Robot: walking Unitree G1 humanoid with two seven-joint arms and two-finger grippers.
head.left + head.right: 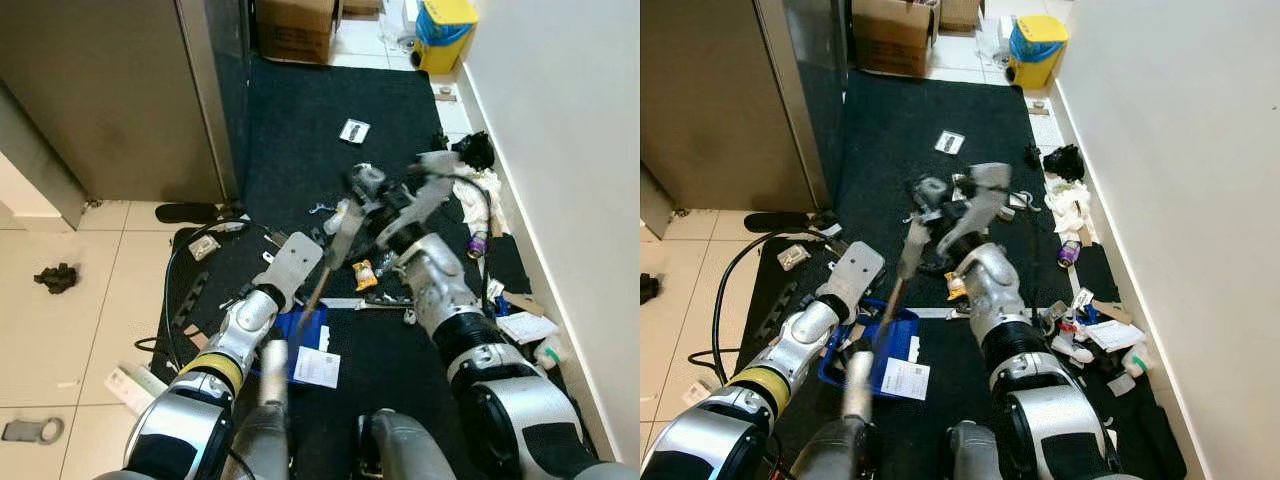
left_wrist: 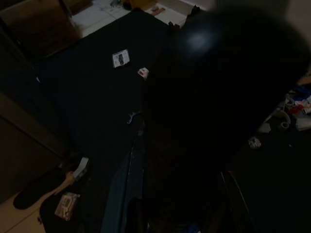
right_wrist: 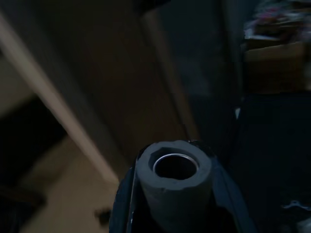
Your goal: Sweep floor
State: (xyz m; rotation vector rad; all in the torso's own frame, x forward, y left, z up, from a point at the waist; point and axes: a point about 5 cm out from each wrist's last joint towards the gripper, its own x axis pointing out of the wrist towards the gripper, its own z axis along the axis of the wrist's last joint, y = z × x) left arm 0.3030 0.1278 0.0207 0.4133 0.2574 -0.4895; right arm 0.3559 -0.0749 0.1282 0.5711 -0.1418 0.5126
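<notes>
We see the broom handle rising slantwise over the black mat, its grey tube end sitting right between the jaws of the right gripper, which are pressed on it near the top. Lower down, the left gripper meets the handle of the blue dustpan; whether its jaws are spread or clamped we cannot tell. Scraps of litter lie along the white wall, with a yellow bin beyond.
</notes>
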